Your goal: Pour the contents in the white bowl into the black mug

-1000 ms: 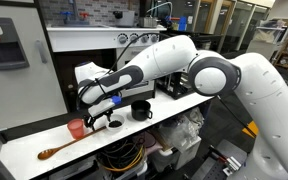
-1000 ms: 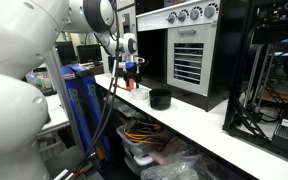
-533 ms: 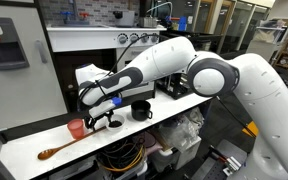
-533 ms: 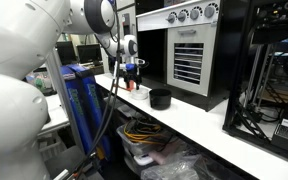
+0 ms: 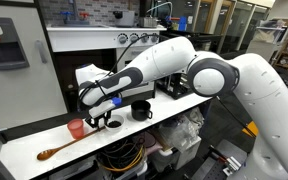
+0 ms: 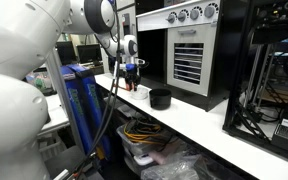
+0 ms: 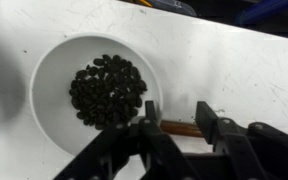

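Wrist view: rim of white bowl [image 7: 54, 90] prob. btwn parted claw [image 7: 178, 112] fingers.

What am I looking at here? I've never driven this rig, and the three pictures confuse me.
It is one white robot arm with a two-fingered hand. Two pictures come from cameras standing off to the side; the third looks down from the wrist. On the white counter are a black mug, a small red cup and a wooden spoon. The wrist view shows the white bowl, filled with dark pieces. The fingers straddle the bowl's rim, one inside, one outside, with a gap showing, so nothing looks clamped yet.
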Controlling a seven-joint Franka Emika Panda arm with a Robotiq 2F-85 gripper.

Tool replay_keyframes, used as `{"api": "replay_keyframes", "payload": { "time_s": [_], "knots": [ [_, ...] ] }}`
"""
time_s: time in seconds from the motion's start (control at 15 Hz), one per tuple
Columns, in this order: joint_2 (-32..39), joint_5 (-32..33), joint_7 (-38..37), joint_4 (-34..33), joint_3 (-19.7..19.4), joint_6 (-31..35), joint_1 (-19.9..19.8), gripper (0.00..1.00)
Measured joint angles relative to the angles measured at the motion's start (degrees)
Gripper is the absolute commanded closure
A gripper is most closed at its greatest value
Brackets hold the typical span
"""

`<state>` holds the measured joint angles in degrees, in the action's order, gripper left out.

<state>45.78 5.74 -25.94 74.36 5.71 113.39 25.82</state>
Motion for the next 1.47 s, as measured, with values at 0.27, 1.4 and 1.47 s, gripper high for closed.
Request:
{"api": "replay_keyframes", "payload": {
  "time_s": [0.27,1.4,1.47],
  "knots": [
    [0.0,0.0,-0.12,0.34,0.0,1.33,0.0,1.0],
    [-2.51,0.01,-1.43,2.28,0.13,3.2,0.69,0.99],
    [-3.25,0.01,-1.59,2.9,0.13,3.2,0.79,0.99]
  ]
}}
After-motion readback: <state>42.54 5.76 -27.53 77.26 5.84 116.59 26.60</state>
